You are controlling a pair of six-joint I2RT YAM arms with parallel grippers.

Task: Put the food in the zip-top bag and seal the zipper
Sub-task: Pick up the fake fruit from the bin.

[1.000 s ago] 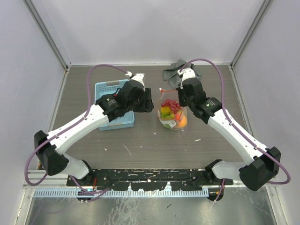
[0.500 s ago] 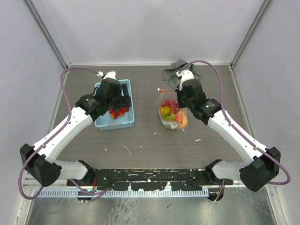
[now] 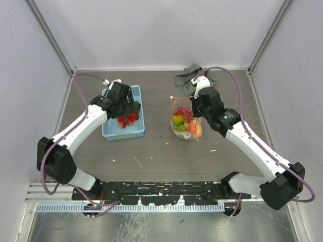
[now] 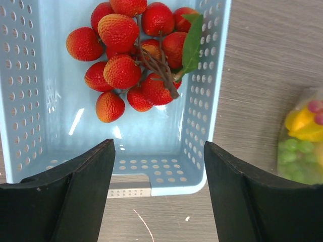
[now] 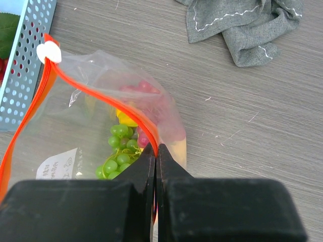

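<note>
The clear zip-top bag (image 3: 184,122) lies at mid-table holding a yellow lemon (image 3: 177,119), purple grapes (image 3: 184,112), green grapes (image 5: 118,149) and an orange-red peach (image 3: 196,131). Its red-orange zipper (image 5: 93,95) gapes open, with a white slider (image 5: 48,52) at the far end. My right gripper (image 5: 155,149) is shut on the zipper's near end and holds that edge up. A bunch of red lychees (image 4: 133,60) with a green leaf lies in the light blue basket (image 4: 212,106). My left gripper (image 4: 159,151) hovers open over the basket's near end with nothing between its fingers.
A crumpled grey cloth (image 5: 242,25) lies behind the bag near the back wall. The basket (image 3: 114,130) stands left of the bag, with bare table between them. White side walls close in the table.
My left arm has swung left from beside the bag to above the basket, and its jaws have opened wider. The right gripper and the bag have stayed put.
</note>
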